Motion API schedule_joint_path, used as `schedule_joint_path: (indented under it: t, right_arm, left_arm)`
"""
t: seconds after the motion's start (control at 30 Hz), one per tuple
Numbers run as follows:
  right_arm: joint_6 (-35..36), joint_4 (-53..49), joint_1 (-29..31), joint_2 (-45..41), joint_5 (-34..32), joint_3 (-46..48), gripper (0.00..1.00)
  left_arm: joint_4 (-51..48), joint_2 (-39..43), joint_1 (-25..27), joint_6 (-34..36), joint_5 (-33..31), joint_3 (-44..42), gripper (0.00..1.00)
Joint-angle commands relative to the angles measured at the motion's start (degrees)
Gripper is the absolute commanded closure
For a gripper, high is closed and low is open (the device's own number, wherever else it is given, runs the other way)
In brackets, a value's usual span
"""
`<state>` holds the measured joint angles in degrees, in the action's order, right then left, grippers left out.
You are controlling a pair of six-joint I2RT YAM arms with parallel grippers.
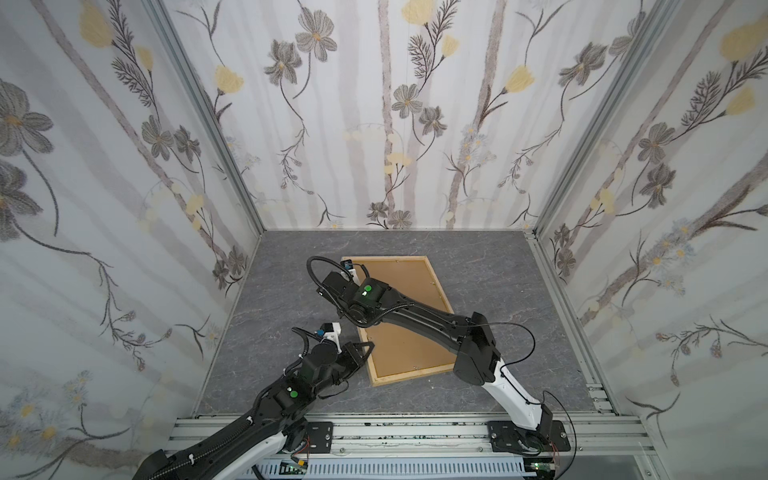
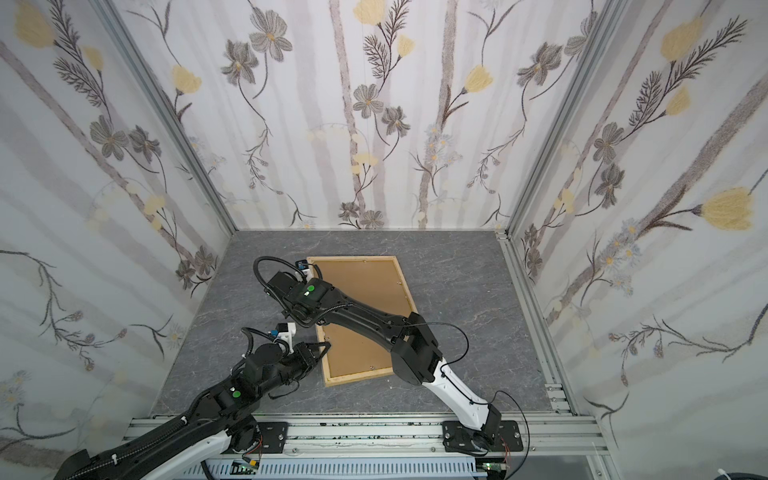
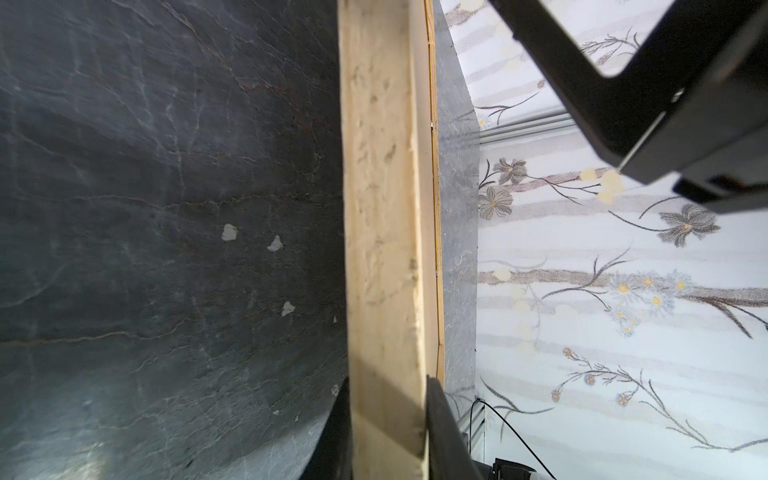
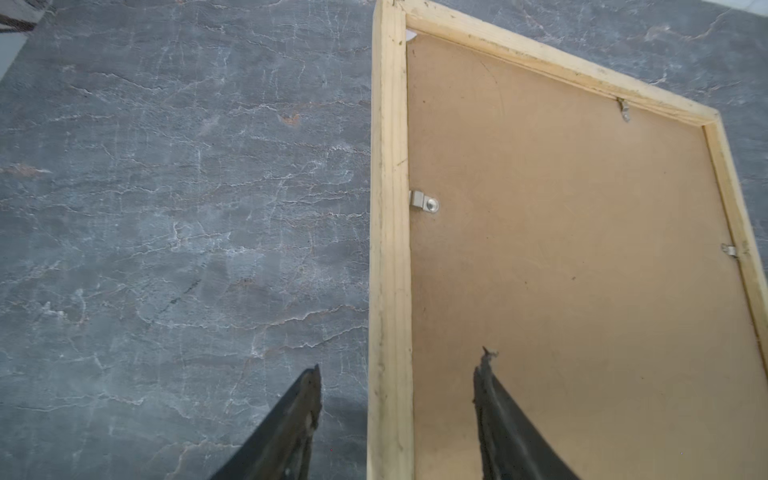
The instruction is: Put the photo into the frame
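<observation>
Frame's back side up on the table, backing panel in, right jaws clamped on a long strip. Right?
Not clamped: the right wrist view shows the right gripper with jaws open, straddling a strip of the frame, gaps either side. The rest holds.

We are seeing the frame (image 4: pixel 388 249) as pale bare wood, rough and unvarnished, flecked with dark marks. Inside it we are looking at a backing panel (image 4: pixel 561 270) of matt brown hardboard, with small shiny metal clips (image 4: pixel 424 202). The bench (image 4: pixel 166 208) is reading as matt grey veined stone-look. The right gripper (image 4: pixel 401 359) is showing matt black fingers (image 4: pixel 291 424), frayed at the tips.
</observation>
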<state>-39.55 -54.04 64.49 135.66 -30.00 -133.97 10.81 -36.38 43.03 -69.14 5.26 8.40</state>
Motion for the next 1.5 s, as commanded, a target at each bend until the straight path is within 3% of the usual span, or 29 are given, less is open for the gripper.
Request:
schedule_joint_path:
  t: [0.0, 0.4, 0.77, 1.07, 1.47]
  right_arm:
    - [0.9, -3.8, 0.4, 0.7, -4.9, -1.0, 0.41]
    - [1.4, -4.4, 1.7, 2.8, -7.7, -1.6, 0.46]
    - [2.6, -6.3, 3.3, 4.5, -14.7, -3.7, 0.52]
    - [3.2, -5.9, 4.4, 5.6, -16.8, -3.7, 0.64]
    - [3.5, -5.3, 5.0, 4.7, -20.0, -3.7, 0.87]
  left_arm:
    - [2.2, 0.5, 0.2, 2.4, -1.6, 1.2, 1.0]
    - [1.1, -0.2, 2.7, 2.3, -3.9, 3.9, 1.0]
    - [0.5, -0.1, 4.0, 2.2, -5.0, 5.5, 1.0]
    - [0.2, -0.2, 4.6, 2.2, -5.3, 6.7, 1.0]
    - [0.2, -0.2, 5.1, 2.1, -5.6, 6.8, 1.0]
